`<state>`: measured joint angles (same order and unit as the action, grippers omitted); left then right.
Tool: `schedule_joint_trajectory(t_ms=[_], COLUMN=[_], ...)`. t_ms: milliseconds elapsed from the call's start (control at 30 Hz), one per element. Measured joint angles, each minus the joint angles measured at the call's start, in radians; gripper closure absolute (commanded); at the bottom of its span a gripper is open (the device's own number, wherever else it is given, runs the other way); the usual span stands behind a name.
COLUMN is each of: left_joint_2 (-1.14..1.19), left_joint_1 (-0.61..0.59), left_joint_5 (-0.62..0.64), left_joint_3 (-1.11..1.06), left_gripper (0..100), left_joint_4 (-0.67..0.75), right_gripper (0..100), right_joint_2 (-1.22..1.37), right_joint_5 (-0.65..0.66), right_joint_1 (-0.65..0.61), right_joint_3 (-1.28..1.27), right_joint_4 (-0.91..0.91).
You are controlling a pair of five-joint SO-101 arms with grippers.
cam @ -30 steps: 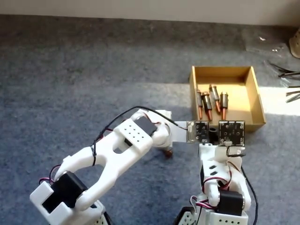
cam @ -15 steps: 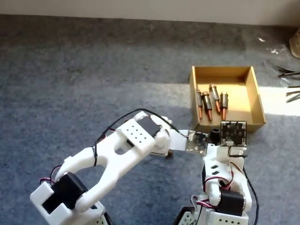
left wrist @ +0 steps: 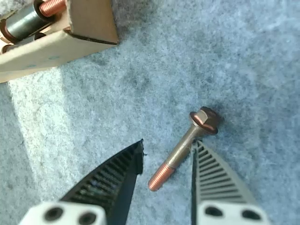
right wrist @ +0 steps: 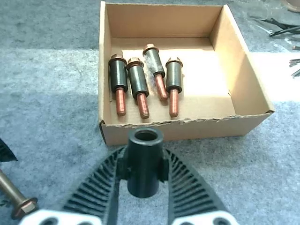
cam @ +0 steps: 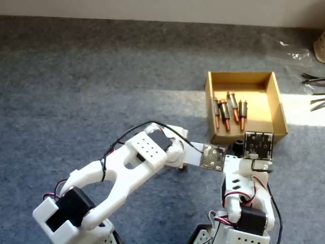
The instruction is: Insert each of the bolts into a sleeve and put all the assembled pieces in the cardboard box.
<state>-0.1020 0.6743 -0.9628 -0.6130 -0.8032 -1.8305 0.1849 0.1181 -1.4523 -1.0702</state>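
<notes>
A copper bolt (left wrist: 185, 146) lies flat on the grey carpet between the fingers of my left gripper (left wrist: 167, 151), which is open and low over it. The bolt rests close against one finger (left wrist: 211, 173). My right gripper (right wrist: 144, 174) is shut on a black sleeve (right wrist: 145, 161), held upright just in front of the cardboard box (right wrist: 187, 126). In the high view the sleeve (cam: 236, 147) sits at the box's (cam: 279, 109) near wall. Several assembled bolt-and-sleeve pieces (right wrist: 140, 82) lie inside the box. The bolt (right wrist: 14, 194) also lies off to the right gripper's side.
Dark metal tools (cam: 315, 91) lie on the carpet beyond the box at the right edge, near a sunlit patch. Open grey carpet (cam: 101, 76) spreads to the left and far side. The two wrists (cam: 223, 155) stand close together.
The left wrist has dropped and swung slightly toward the near side. The right gripper shifted a little to the right with the sleeve, which now shows beside it.
</notes>
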Motion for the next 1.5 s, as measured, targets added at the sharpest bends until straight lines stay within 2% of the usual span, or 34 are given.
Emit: schedule_joint_trajectory(t_ms=[500,967,1200,1500], left_joint_2=[0.0,0.003,0.114,0.121], left_joint_1=[0.02,0.023,0.023,0.023], left_joint_5=[-0.002,-0.002,-0.002,-0.002], left_joint_3=[-0.048,-0.048,-0.038,-0.038], left_gripper=[84,84,84,84], left_joint_4=[0.006,0.006,0.035,0.057], right_gripper=[99.4,99.4,99.4,99.4], right_joint_2=[0.0,0.0,0.0,0.0], right_joint_5=[0.0,0.0,0.0,0.0], right_joint_1=[0.063,0.06,0.06,0.06], right_joint_3=[0.0,0.0,0.0,0.0], right_joint_4=[0.0,0.0,0.002,0.023])
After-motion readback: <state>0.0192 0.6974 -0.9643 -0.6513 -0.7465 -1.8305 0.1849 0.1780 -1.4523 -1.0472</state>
